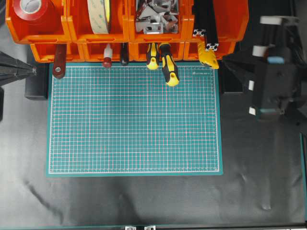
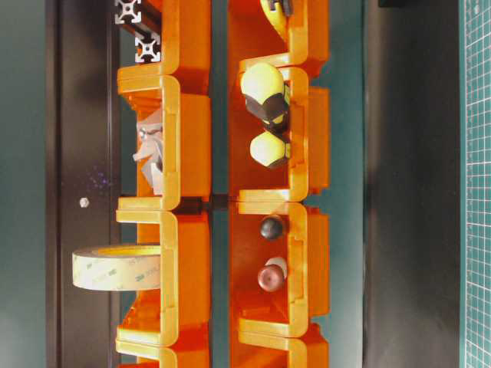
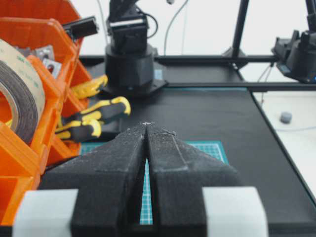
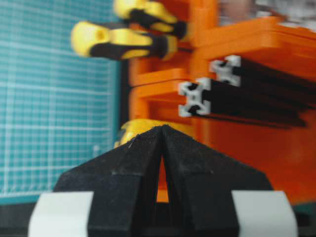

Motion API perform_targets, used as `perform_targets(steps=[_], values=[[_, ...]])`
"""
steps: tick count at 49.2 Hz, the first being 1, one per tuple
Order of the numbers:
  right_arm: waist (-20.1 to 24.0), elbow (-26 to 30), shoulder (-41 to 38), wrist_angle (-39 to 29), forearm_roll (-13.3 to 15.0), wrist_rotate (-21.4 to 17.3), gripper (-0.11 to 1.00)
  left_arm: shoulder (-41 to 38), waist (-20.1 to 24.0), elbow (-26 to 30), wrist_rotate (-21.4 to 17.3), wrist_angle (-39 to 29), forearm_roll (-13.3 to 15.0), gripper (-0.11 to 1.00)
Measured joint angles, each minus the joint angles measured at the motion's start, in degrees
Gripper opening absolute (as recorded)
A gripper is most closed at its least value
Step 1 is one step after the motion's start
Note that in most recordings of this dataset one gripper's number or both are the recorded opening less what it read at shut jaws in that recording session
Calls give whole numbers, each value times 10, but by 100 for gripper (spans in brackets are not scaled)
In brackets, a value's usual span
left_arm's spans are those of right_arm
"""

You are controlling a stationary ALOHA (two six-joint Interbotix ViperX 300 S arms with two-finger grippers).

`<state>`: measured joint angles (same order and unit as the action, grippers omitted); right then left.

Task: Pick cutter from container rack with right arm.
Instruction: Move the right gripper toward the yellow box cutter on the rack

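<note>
The yellow cutter [image 1: 207, 55] sticks out of the lower right bin of the orange container rack [image 1: 72, 36], its end over the green mat's far right corner. In the right wrist view the cutter [image 4: 129, 132] shows just behind my right gripper [image 4: 162, 127], whose black jaws are shut with nothing between them. Overhead, the right gripper [image 1: 226, 59] points left, a short way to the right of the cutter and apart from it. My left gripper [image 3: 146, 123] is shut and empty; overhead it [image 1: 32, 71] rests at the mat's far left corner.
Two yellow-and-black screwdrivers [image 1: 165, 62] hang from the bin left of the cutter. Black aluminium profiles [image 4: 197, 98] jut from the upper bin above it. A tape roll [image 3: 19, 94] and a red tape roll [image 1: 31, 8] fill the upper bins. The green grid mat [image 1: 134, 120] lies in the middle.
</note>
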<state>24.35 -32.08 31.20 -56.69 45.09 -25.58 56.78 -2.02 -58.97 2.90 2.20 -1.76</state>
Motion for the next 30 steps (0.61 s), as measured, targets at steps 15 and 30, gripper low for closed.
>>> perform_targets(steps=[15,30], values=[[90,-62,-22,-58,78,-124,0,-1,1,-1,0,0,0,0],[91,-85,-59,-60,104,-126,29,-1,2,0,0,0,0,0]])
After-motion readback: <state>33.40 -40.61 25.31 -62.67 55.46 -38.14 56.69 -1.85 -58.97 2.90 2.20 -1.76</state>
